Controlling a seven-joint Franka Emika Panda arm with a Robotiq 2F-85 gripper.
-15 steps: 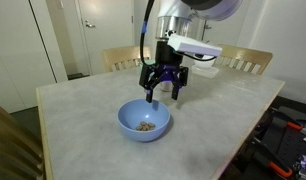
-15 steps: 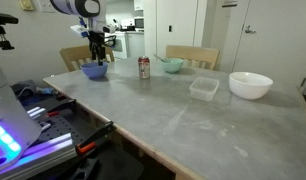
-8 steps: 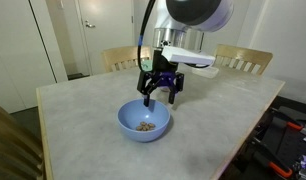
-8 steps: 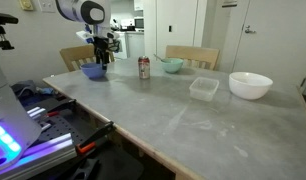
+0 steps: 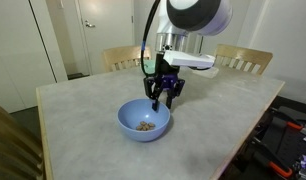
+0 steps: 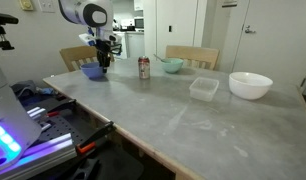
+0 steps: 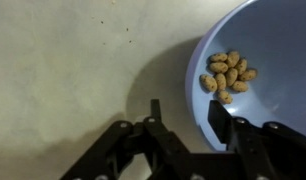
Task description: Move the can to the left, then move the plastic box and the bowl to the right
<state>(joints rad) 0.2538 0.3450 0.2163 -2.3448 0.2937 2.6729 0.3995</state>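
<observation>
The light-blue bowl sits on the table and holds a small heap of brown nuts. It also shows in an exterior view and in the wrist view. My gripper is open and low over the bowl's far rim. In the wrist view one finger is outside the rim and one is inside, and neither presses on it. The silver can with red markings stands past the bowl. The translucent plastic box lies further along the table.
A teal-green bowl sits behind the can. A white bowl stands beyond the plastic box. Wooden chairs stand at the table's far side. The grey table ends close to the bowl's side.
The gripper has closed partway and dropped a little over the bowl's rim. The bowl, can and plastic box have not moved.
</observation>
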